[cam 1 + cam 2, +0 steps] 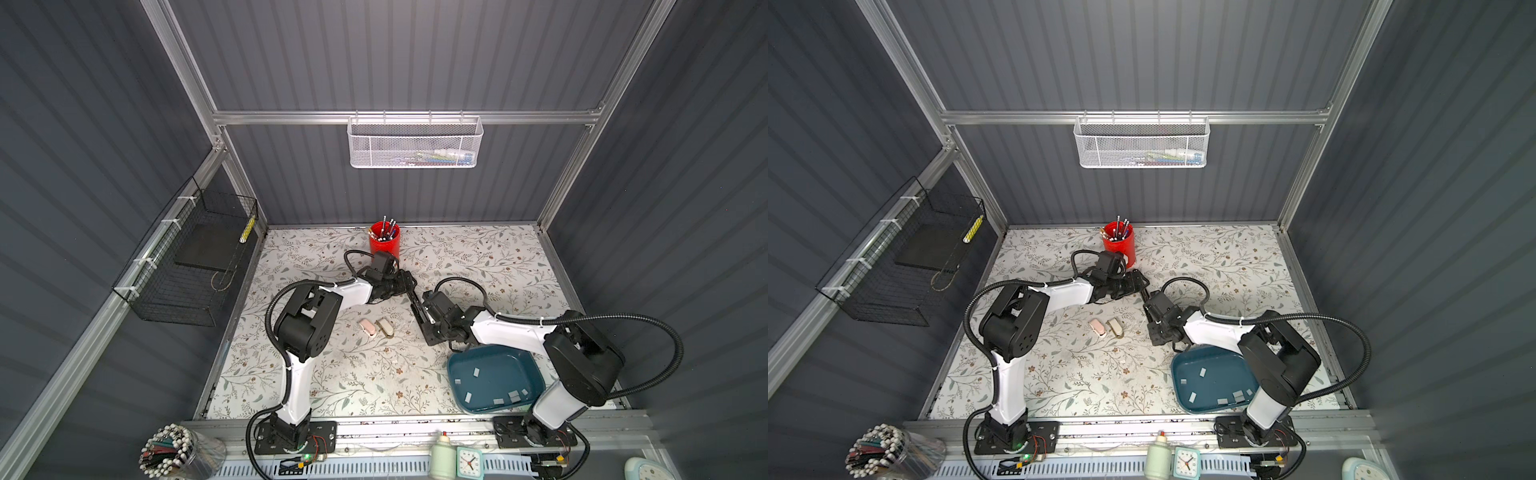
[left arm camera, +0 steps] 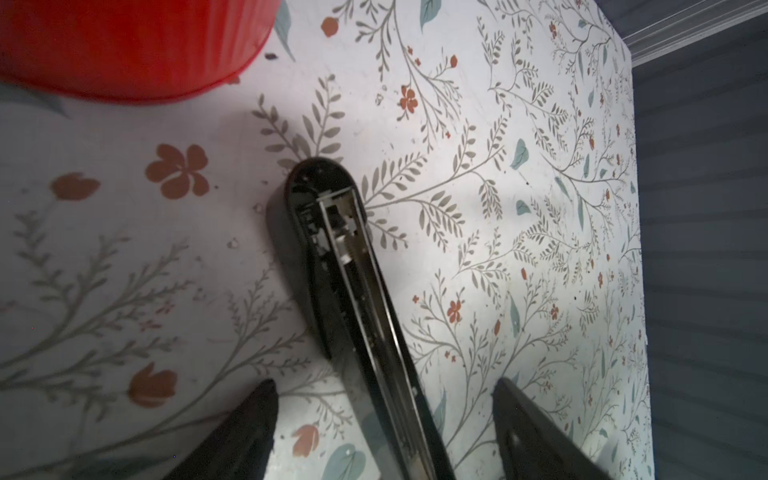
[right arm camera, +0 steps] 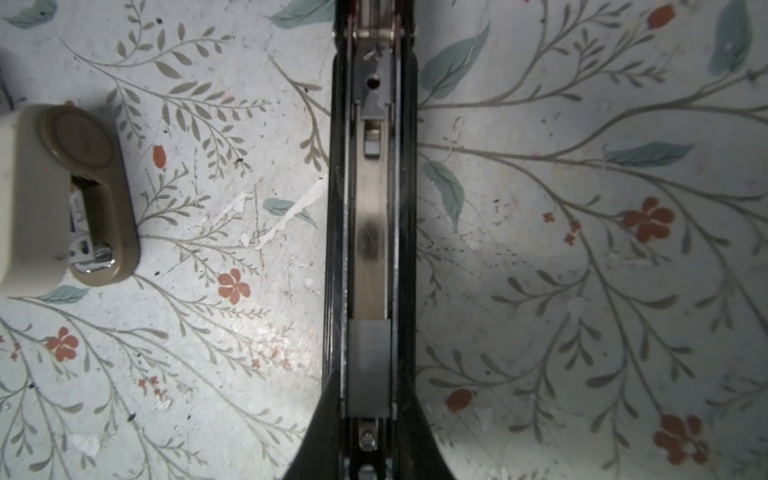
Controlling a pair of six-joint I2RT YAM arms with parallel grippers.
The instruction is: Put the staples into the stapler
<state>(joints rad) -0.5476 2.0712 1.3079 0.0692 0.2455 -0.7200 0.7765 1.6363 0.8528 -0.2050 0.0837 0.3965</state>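
Observation:
The black stapler (image 1: 414, 302) lies opened out flat on the floral table between my two grippers. My right gripper (image 3: 369, 449) is shut on its magazine half, one finger pressed against each side. A pale grey strip of staples (image 3: 369, 365) sits in the magazine channel just in front of those fingers. My left gripper (image 2: 386, 432) is open, and the stapler's lid half (image 2: 332, 257) runs between its spread fingers (image 2: 249, 428) without touching them. Several more staples (image 1: 476, 371) lie loose in the blue tray (image 1: 453, 361) at the front right.
A red pencil cup (image 1: 384, 243) stands just behind my left gripper. A small pink stapler (image 1: 368, 326) and a small beige stapler (image 3: 62, 199) lie side by side left of the black one. Wire baskets hang on the back and left walls.

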